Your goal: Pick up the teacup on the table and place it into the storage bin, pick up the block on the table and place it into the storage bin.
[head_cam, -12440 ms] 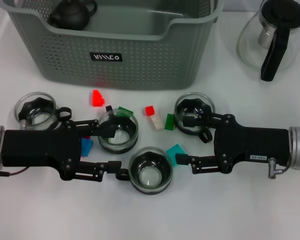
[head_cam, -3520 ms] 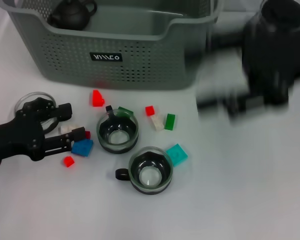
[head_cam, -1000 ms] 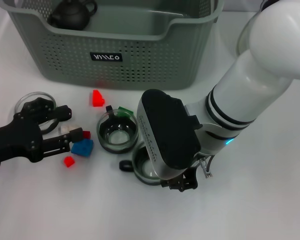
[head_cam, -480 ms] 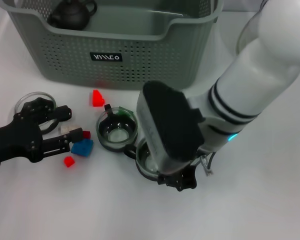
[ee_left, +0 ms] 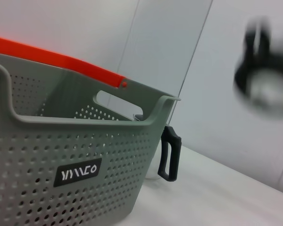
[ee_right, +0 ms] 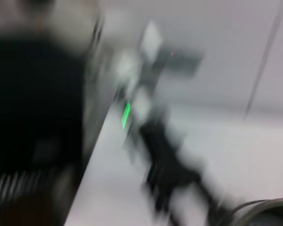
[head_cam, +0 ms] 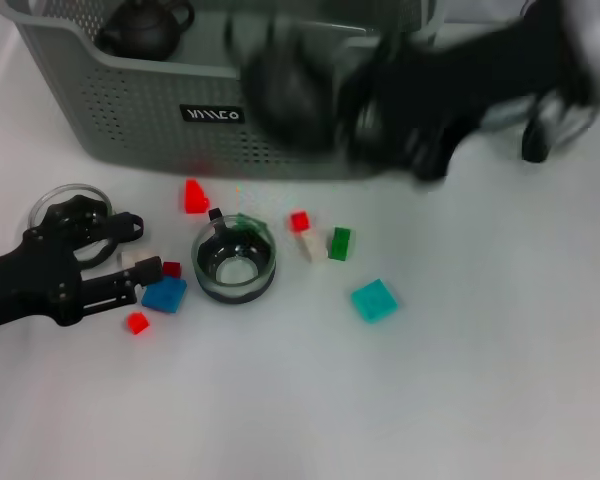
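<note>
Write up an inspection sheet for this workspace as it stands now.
Surface: white table.
Job's things: storage bin at the back, a dark teapot inside; two teacups on the table, one central, one by the left gripper; loose blocks, including teal, blue, green.
Clutter: glass carafe beside the bin.
Grippers: left gripper above the table over the blocks; right gripper a moving blur before the bin.
Cables: a thin dark one by the left arm.
Surroundings: pale wall.

Head camera looks down; left wrist (low) shares storage bin [head_cam: 230,110]
</note>
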Tool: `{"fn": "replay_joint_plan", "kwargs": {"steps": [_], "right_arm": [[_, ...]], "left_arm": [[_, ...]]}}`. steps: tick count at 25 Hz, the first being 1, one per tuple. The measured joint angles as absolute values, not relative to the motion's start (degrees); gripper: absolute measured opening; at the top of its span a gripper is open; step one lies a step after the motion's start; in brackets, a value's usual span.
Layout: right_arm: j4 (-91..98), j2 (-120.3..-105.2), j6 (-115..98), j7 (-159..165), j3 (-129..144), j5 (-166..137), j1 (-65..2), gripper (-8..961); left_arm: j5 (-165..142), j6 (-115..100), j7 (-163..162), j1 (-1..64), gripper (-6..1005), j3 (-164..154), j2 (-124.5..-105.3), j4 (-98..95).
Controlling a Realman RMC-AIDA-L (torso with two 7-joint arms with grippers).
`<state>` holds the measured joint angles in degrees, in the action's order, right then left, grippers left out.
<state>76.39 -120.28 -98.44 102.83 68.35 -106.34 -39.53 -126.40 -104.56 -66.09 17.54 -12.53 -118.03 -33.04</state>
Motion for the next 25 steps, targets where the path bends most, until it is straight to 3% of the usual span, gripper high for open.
{"fn": "replay_joint_plan", "kwargs": {"steps": [4, 8, 12, 16, 20, 25], "right_arm": [[71.9, -120.31, -94.4, 97.9, 60.3, -88.2, -36.3, 56], [69.8, -120.02, -85.4, 100.9, 60.4, -81.3, -37.8, 57], [69.8, -119.63, -77.3, 112.9, 60.9, -91.7, -45.5, 57], [67.8, -120.15, -71.2, 123.7, 61.1, -110.8, -54.7, 56], [59.4, -120.31, -64.4, 129.4, 63.4, -126.3, -63.8, 56], [45.1, -120.51, -52.2, 131.1, 69.0, -136.4, -70.6, 57]], "left_arm": [[-126.4, -104.5, -66.1, 17.9, 744, -12.3, -118.04, -33.0], [-126.3, -104.6, -66.3, 18.7, 743, -12.3, -117.96, -33.0], [-126.3, -104.6, -66.4, 18.7, 743, -12.3, -117.96, -33.0], [-126.3, -104.5, -66.2, 18.3, 742, -12.3, -118.04, -33.0], [-126.3, -104.5, -66.3, 18.2, 741, -12.3, -118.04, -33.0], [-126.3, -104.2, -66.4, 18.4, 740, -12.3, -118.04, -32.4]]}}
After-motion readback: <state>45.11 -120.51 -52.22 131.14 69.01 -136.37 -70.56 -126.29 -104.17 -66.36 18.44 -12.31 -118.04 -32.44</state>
